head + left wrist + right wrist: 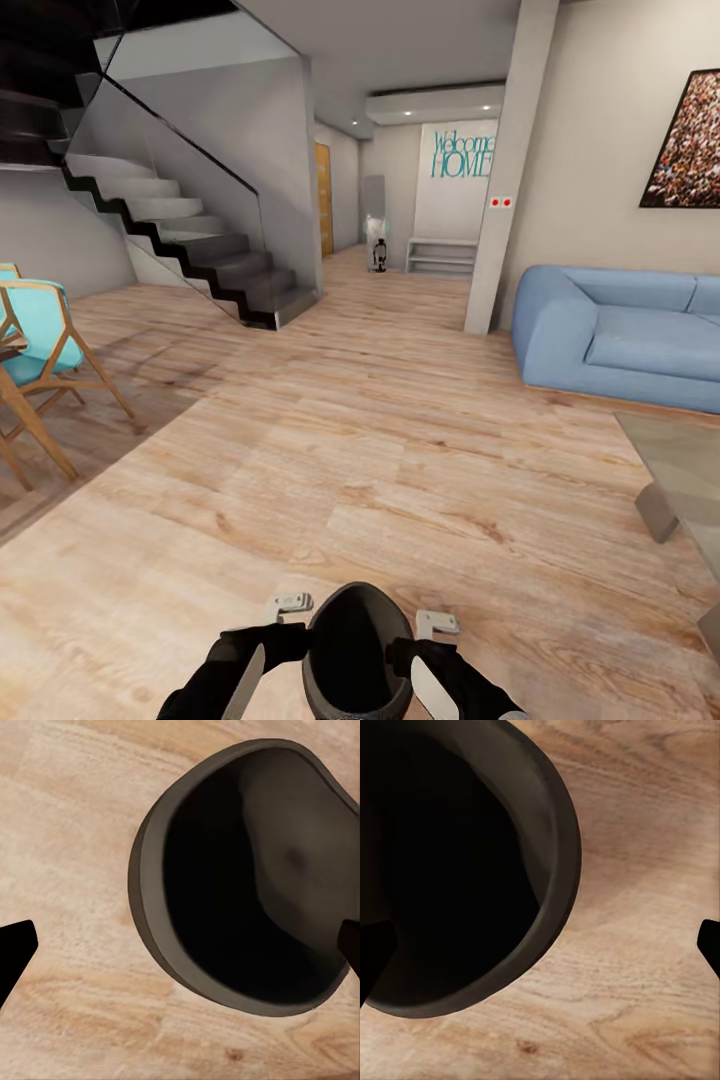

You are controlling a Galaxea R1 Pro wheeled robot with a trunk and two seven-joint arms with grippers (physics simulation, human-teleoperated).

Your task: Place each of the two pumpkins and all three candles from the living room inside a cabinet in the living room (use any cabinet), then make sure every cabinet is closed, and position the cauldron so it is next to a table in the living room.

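Open wood floor runs ahead to the stairs; a sofa and the coffee table edge the right, a chair the left. The matte black cauldron, empty, sits between both arms. Left gripper and right gripper are each spread wide, straddling its rim.
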